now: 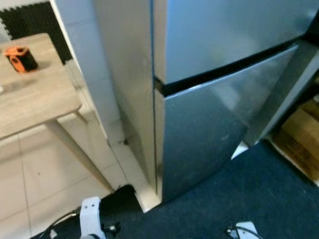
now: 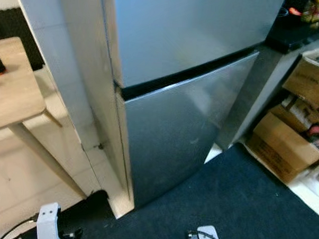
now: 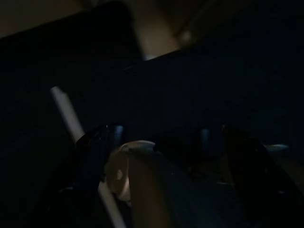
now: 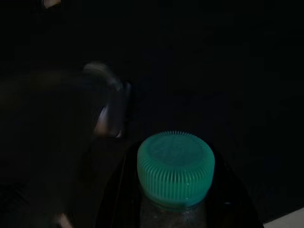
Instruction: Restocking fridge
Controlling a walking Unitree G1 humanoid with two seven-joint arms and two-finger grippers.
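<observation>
since the fridge [image 1: 213, 100] is closed, open it first; right fingers [image 4: 118, 190] hold the bottle [image 4: 175, 168]; left cannot tell.

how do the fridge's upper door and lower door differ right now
Both are shut. The upper door runs up past the frame's top edge, while the lower door shows whole, down to the dark mat. The upper door looks evenly lit; the lower door looks darker, with a faint pale patch. They share the same brushed silver finish, split by a dark gap.
</observation>
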